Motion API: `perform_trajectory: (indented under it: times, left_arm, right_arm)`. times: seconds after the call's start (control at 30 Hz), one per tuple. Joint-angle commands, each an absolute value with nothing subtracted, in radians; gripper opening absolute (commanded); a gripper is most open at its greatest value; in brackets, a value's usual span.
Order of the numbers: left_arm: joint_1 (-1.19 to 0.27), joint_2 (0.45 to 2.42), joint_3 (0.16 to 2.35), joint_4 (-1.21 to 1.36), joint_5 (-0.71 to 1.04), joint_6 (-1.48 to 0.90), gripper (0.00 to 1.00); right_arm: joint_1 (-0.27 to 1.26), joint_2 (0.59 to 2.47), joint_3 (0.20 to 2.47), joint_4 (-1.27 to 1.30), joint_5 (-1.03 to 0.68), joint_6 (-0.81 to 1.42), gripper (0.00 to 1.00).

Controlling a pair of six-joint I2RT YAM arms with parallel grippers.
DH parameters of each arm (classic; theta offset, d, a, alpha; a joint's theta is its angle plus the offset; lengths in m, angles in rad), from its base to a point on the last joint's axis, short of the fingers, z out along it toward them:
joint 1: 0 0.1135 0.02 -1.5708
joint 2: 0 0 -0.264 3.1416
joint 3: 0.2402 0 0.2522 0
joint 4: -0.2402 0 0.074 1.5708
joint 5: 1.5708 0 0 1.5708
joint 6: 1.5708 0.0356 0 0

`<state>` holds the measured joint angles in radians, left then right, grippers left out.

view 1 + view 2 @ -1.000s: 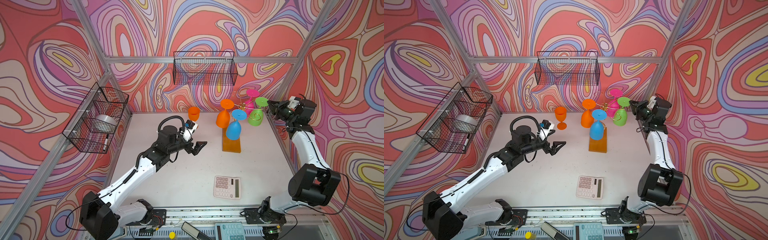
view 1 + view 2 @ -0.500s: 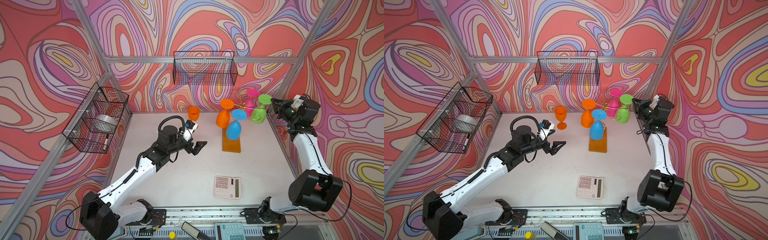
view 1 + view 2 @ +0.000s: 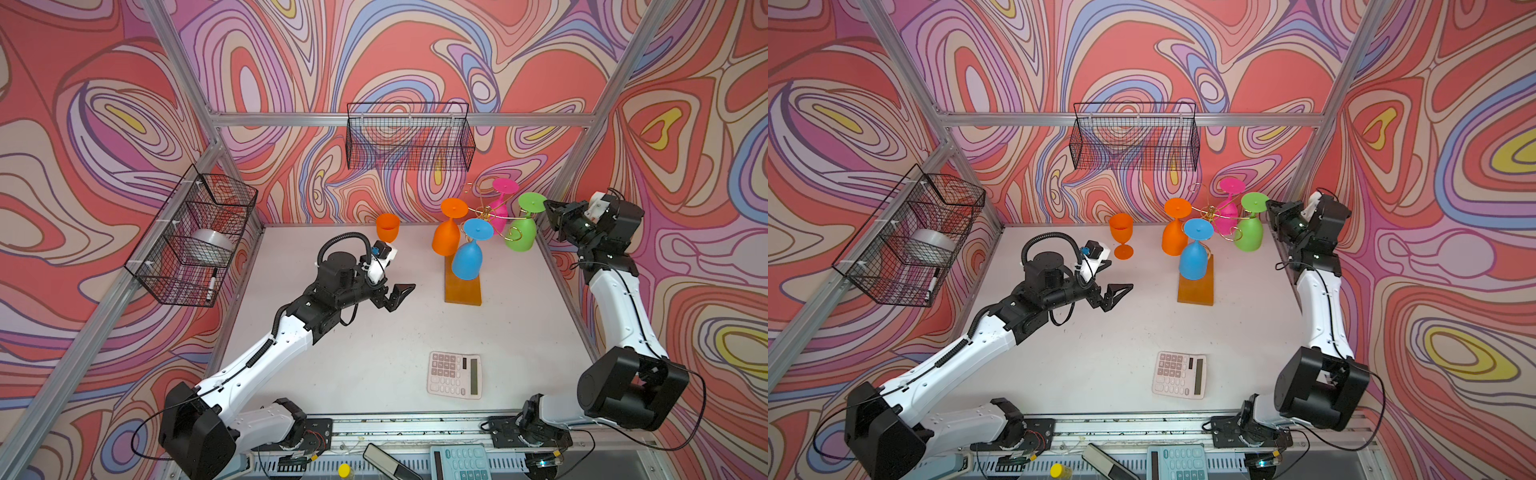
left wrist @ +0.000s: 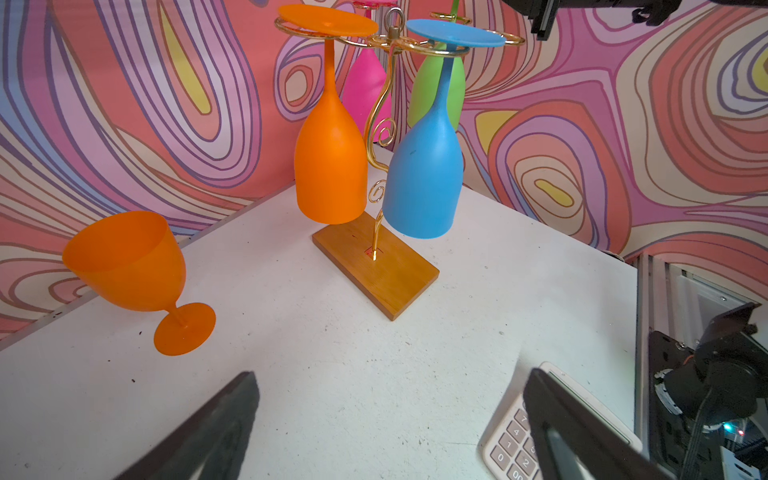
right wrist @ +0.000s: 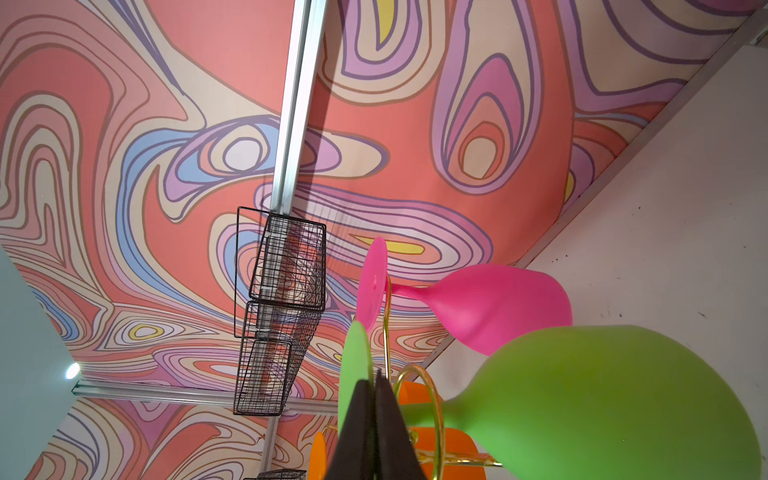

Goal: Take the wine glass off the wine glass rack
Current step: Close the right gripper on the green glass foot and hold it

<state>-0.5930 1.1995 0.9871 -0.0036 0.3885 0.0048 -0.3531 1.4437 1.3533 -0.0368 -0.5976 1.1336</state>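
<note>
The wine glass rack (image 3: 463, 291) (image 3: 1196, 291) (image 4: 390, 270) is a gold wire tree on an amber base at the back right. A green wine glass (image 3: 521, 235) (image 3: 1250, 235) (image 5: 602, 395) hangs upside down and tilted at its right side, stem still inside a gold loop. My right gripper (image 3: 547, 205) (image 3: 1270, 204) (image 5: 376, 378) is shut on the rim of this glass's foot. Orange (image 3: 446, 241), blue (image 3: 467, 259) and pink (image 3: 500, 212) glasses also hang there. My left gripper (image 3: 399, 293) (image 3: 1119, 293) (image 4: 392, 374) hovers open and empty left of the rack.
An upright orange glass (image 3: 387, 227) (image 4: 129, 262) stands at the back, left of the rack. A calculator (image 3: 455, 374) lies near the front. Black mesh baskets hang on the back wall (image 3: 409, 141) and the left wall (image 3: 191, 241).
My right gripper has drawn a little to the right with the green glass's foot, and the glass has shifted and tilted with it. The left arm has not moved.
</note>
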Motion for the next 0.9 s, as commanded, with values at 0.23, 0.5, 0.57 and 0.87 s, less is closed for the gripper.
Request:
perform_trajectory:
  times: [0.23,0.5,0.57,0.87]
  left_arm:
    - [-0.606,1.183,0.98,0.006,0.402,0.015,1.0]
    - [-0.607,1.18,0.978,0.007,0.401,0.018,1.0]
    - [-0.607,1.18,0.98,0.006,0.401,0.018,1.0]
    - [-0.611,1.172,0.98,0.002,0.397,0.025,1.0]
  right_arm:
    - [-0.357,1.417,1.364,-0.086,-0.639,1.084,0.0]
    - [-0.341,1.408,1.37,-0.103,-0.65,1.074,0.0]
    - [-0.329,1.412,1.371,-0.097,-0.653,1.077,0.0]
    - [-0.289,1.416,1.392,-0.116,-0.646,1.068,0.0]
